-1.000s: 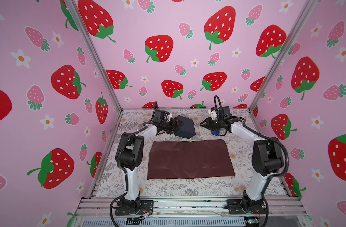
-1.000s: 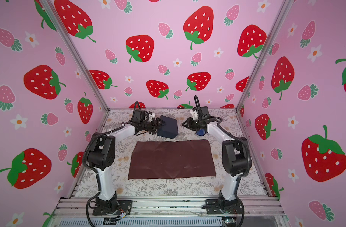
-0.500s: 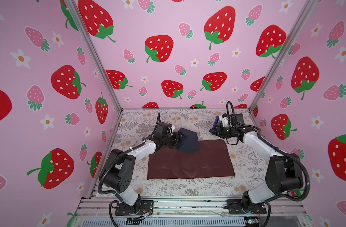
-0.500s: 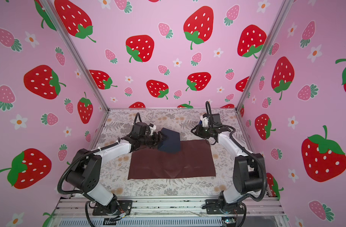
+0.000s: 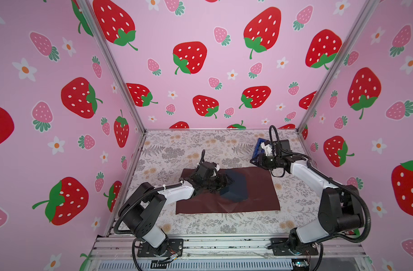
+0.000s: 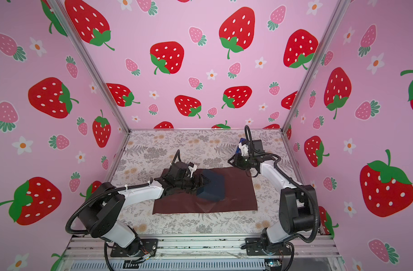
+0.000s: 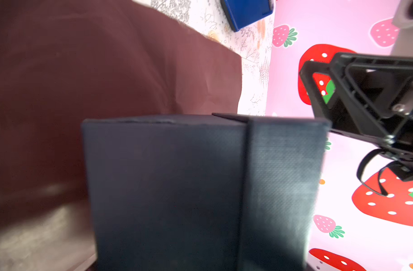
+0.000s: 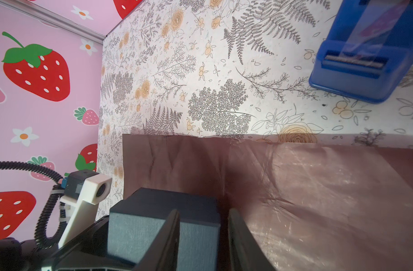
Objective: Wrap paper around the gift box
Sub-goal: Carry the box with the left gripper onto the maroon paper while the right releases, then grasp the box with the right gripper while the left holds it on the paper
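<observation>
From where I'm standing, the left gripper (image 6: 204, 182) is clamping the gift box (image 6: 214, 185) from its side, jaws spread wide around it. It is holding the box tilted over the middle of the paper (image 6: 240, 194). The paper is lying flat, maroon face up, on the flowered table (image 6: 153, 145). Whether the box's low corner is touching the sheet, I cannot tell. The right gripper (image 8: 204, 212) is hanging near the paper's far right corner, its jaws standing apart with nothing between them.

Both top views are giving the whole layout, but the right wrist is hiding most of the blue tape dispenser (image 8: 355, 70) in them. The right wrist view is showing it plainly, sitting on the table apart from the paper's edge, cutter bar and clear tape facing the camera. A pink-purple patch is showing through that tape, too blurred to read. The same view is catching the creases in the paper and the white camera mount (image 8: 92, 187) on the left arm.

The left wrist view is filling up with the box. It is showing the box's woven texture and a straight step line running across it, where the top views are giving only a dark block.
</observation>
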{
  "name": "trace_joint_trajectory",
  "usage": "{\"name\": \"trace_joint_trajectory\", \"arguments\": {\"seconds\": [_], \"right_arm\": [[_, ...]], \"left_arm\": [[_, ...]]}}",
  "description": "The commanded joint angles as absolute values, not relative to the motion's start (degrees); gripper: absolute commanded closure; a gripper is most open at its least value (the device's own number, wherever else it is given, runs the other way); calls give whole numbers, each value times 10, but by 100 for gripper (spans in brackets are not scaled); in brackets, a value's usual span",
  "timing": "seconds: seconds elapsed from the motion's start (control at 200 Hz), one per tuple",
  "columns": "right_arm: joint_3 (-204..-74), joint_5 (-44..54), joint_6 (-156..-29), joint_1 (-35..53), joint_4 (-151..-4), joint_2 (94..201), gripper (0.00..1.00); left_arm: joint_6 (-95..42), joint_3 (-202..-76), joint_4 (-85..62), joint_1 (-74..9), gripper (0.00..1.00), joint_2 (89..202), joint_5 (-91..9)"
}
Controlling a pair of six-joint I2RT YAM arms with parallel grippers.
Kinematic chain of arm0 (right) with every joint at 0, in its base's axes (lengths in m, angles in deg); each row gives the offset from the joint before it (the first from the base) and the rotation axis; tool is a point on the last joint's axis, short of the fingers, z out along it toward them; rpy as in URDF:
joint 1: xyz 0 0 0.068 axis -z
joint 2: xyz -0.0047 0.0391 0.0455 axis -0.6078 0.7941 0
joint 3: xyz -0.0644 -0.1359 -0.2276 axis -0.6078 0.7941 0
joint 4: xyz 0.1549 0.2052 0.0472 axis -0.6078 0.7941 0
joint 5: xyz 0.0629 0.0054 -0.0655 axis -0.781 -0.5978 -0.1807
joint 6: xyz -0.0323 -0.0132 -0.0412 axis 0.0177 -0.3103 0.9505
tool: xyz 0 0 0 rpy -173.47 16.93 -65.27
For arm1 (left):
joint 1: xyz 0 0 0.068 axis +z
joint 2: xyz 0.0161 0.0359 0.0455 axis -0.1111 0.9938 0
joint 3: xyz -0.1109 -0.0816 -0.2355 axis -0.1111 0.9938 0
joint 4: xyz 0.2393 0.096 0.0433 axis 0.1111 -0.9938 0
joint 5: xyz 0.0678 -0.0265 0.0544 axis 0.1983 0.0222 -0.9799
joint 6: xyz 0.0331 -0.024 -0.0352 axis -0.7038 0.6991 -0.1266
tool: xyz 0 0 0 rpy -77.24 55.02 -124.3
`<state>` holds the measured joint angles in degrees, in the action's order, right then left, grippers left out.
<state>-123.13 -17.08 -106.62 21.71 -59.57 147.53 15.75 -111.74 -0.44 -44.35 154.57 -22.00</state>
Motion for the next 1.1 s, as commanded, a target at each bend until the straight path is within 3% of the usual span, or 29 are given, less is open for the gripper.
{"name": "trace_joint_trajectory", "arguments": {"seconds": [0.0, 0.32, 0.44, 0.69, 1.096], "right_arm": [[-1233, -175, -1059, 219, -590, 1462, 63], [-1230, -173, -1059, 220, -589, 1460, 63], [-1230, -172, -1058, 220, -588, 1459, 63], [-1224, -172, -1056, 220, -587, 1458, 63], [-1194, -192, -1050, 213, -588, 1463, 58]], "left_arm": [[167, -1129, 29, -448, 22, 1551, -225], [181, -1118, 49, -455, 21, 1574, -227], [180, -1116, 40, -456, 14, 1572, -232], [122, -1138, -98, -456, 3, 1546, -287], [55, -1218, -279, -455, 1, 1556, -349]]}}
